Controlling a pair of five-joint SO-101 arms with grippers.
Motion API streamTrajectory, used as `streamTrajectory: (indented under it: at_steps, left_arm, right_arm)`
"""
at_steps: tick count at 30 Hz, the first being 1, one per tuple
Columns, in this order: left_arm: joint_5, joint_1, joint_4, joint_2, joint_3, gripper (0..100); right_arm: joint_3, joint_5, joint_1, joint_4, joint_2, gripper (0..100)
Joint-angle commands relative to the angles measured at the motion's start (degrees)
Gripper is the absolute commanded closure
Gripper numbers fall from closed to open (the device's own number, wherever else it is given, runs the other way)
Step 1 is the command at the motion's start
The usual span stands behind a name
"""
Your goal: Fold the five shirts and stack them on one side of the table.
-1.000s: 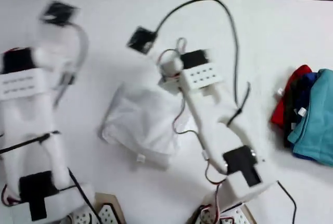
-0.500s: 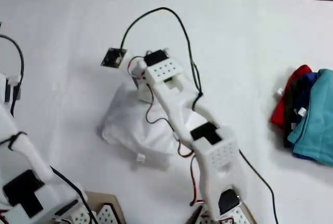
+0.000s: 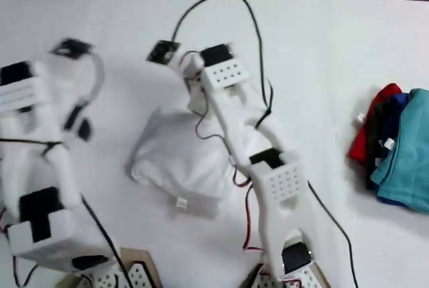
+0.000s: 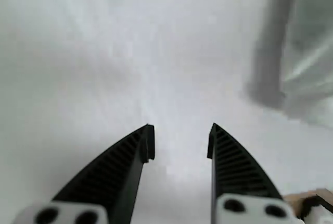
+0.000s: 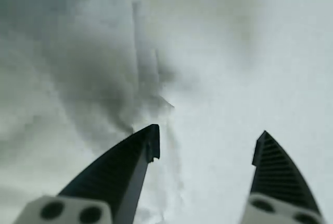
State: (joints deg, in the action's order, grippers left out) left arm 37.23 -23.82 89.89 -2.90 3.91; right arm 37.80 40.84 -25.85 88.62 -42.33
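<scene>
A crumpled white shirt (image 3: pixel 175 162) lies in a heap mid-table. The right arm (image 3: pixel 231 110) stretches across it to its far edge. In the right wrist view my right gripper (image 5: pixel 207 146) is open just above the shirt's creased white cloth (image 5: pixel 104 78), with nothing between its black fingers (image 5: pixel 139 156). The left arm (image 3: pixel 37 110) stands to the left of the heap, apart from it. My left gripper (image 4: pixel 179 143) is open over the bare white table (image 4: pixel 104 52), holding nothing. Folded red, dark blue and teal shirts (image 3: pixel 395 144) are stacked at the right edge.
Black cables (image 3: pixel 251 20) loop from the right arm over the far half of the table. Both arm bases (image 3: pixel 127 274) sit at the near edge. White tabletop (image 3: pixel 335 53) lies open between the heap and the coloured stack.
The right arm swung left and stretched farther across the white shirt to its far edge. The left arm swung out to the left edge and came back beside the heap.
</scene>
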Motion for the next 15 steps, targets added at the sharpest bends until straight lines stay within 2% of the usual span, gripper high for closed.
streamTrajectory:
  at_steps: [1, 7, 12, 15]
  left_arm:
    - [-1.2, 8.9, 3.7, 0.3, -2.7, 81]
    - [-2.3, 16.4, 7.6, 0.3, -2.9, 81]
    - [-3.6, 25.7, 8.8, 4.7, -1.2, 81]
    - [-3.3, 29.3, 4.5, 6.2, 3.1, 81]
  right_arm:
    - [2.0, -0.7, 7.3, -0.5, -0.7, 70.0]
    - [6.4, -1.1, 18.1, -1.5, -1.3, 70.0]
    - [7.3, -6.0, 20.4, -1.5, -1.3, 70.1]
    - [7.2, -6.0, 20.4, -1.5, -1.3, 70.1]
